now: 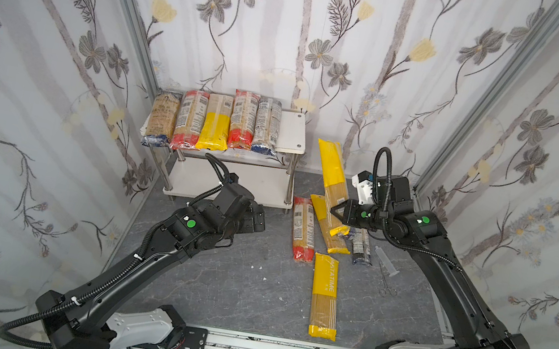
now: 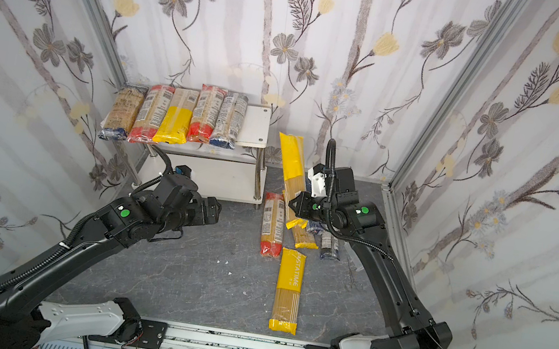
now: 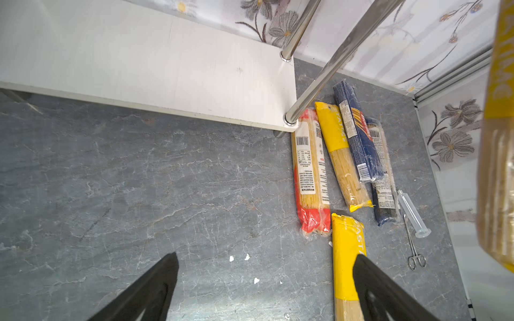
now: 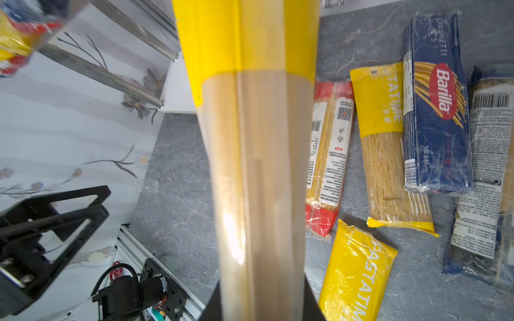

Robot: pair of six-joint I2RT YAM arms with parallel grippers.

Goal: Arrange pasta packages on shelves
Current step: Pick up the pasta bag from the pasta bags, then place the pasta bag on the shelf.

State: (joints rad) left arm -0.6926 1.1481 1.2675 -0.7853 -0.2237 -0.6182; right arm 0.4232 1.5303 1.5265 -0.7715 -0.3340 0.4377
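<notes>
Top views, shelves: the shelves (image 1: 292, 132) stand at upper centre against the back wall. Five pasta packets (image 1: 215, 123) lie side by side on the upper board, starting from its left end.
Top views, right gripper: the right gripper (image 1: 335, 210), right of centre, is clenched on a yellow packet (image 1: 330, 164). It holds the packet tilted above the table (image 1: 214, 286), just right of the shelves.
Top views, left gripper: the left gripper (image 2: 213, 210) is left of centre, in front of the lower board.
Top views, loose packets: a red packet (image 1: 302, 229) and a front packet (image 1: 324, 296) lie on the table, right of centre.
Left wrist view: the fingers (image 3: 155, 286) at the lower edge are spread wide and grasp nothing. A syringe (image 3: 413, 211) and scissors (image 3: 416, 251) lie at right, beside the loose packets.
Right wrist view: the yellow packet (image 4: 258, 166) runs up the middle of the frame, pinched at the lower edge. A blue packet (image 4: 436, 111) lies at upper right.
</notes>
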